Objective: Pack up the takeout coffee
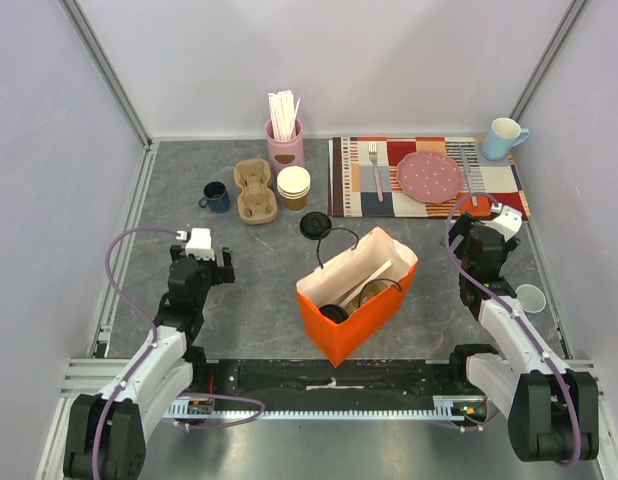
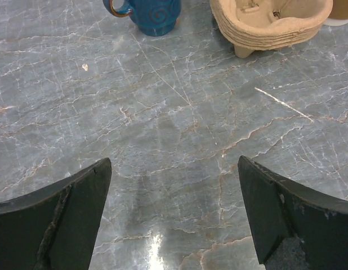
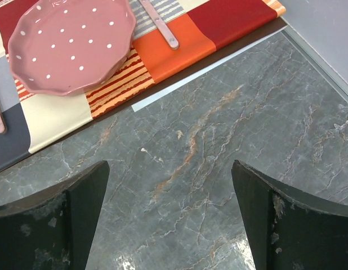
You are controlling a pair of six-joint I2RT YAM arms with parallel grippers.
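An orange paper bag (image 1: 361, 318) stands open in the middle of the table. Inside it, at its near left end, a round black lid (image 1: 334, 312) shows, which looks like the takeout coffee. Its cup body is hidden by the bag wall. Pale wooden sticks (image 1: 367, 283) lean in the bag beside it. My left gripper (image 1: 201, 252) (image 2: 174, 160) is open and empty over bare table, left of the bag. My right gripper (image 1: 486, 240) (image 3: 169, 163) is open and empty, right of the bag.
A loose black disc (image 1: 314, 225) lies behind the bag. A dark blue mug (image 1: 216, 196) (image 2: 151, 12), pulp cup carrier (image 1: 256, 189) (image 2: 270, 22), stacked cream-rimmed cups (image 1: 294, 187) and a pink stick holder (image 1: 285, 145) stand at the back. Placemat (image 1: 351, 180) (image 3: 179, 50), pink plate (image 1: 428, 176) (image 3: 72, 48), light mug (image 1: 502, 138), white cup (image 1: 530, 298).
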